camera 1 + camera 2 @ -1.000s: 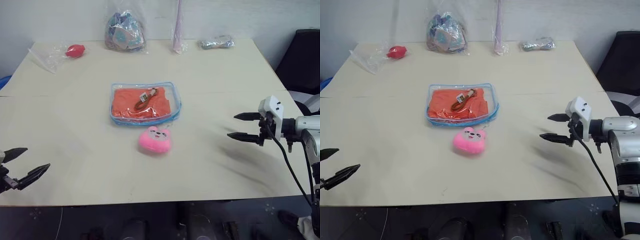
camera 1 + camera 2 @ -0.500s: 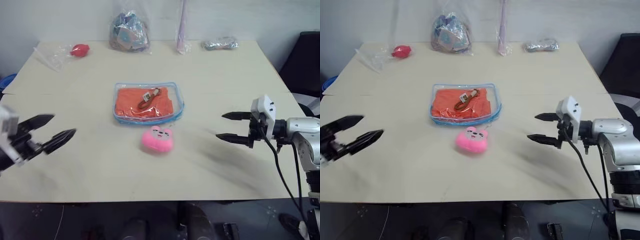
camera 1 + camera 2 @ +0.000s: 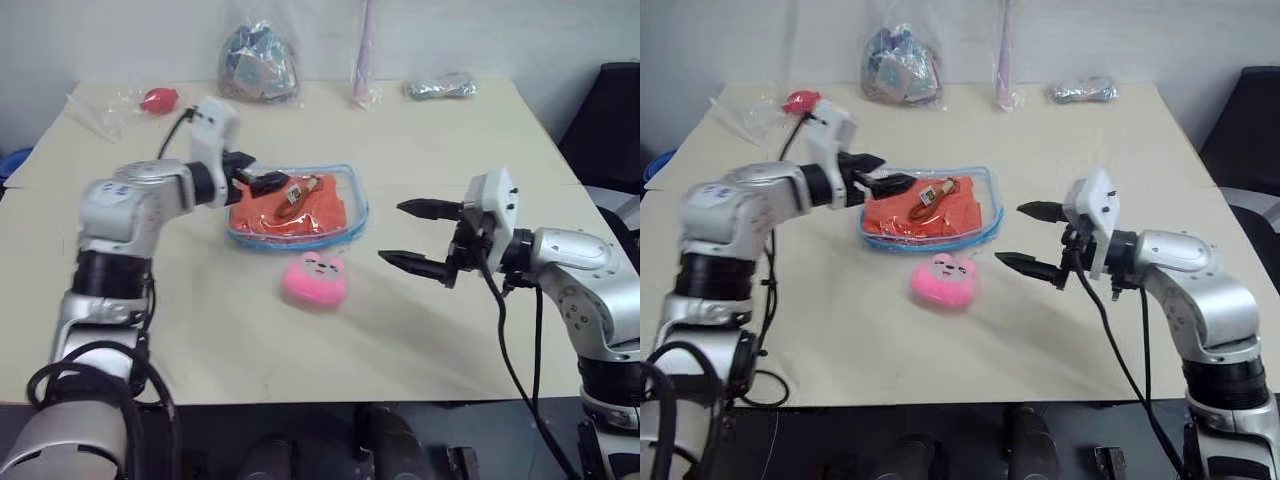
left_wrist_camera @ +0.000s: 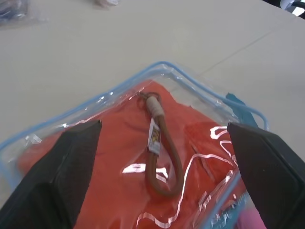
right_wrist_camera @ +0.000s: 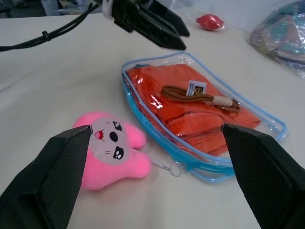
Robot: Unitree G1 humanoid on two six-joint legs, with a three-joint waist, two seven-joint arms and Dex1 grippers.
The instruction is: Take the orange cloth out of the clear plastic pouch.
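In the eye views, the approach step was judged to be in hand: the bright orange wrinkled cloth (image 3: 292,208) lay wholly inside the flat clear plastic pouch with light blue trim (image 3: 352,205), which rested mid-way on the pale surface (image 3: 450,140), with a pink plush toy (image 3: 314,279) just in front of it. The left gripper (image 3: 262,181) was held over the pouch's left rear corner, jaws spread wide and empty, the arm reaching in from the left. The right gripper (image 3: 415,236) was poised to the right of the pouch, apart from it, pointing leftward, jaws wide and empty.

In the left wrist view, the pouch (image 4: 167,72) lay close below, a brown cord loop (image 4: 162,152) resting on the cloth.

In the right wrist view, the pouch's blue edge (image 5: 200,168) looked closed; next, the opening would probably have to be found and one side pinned.
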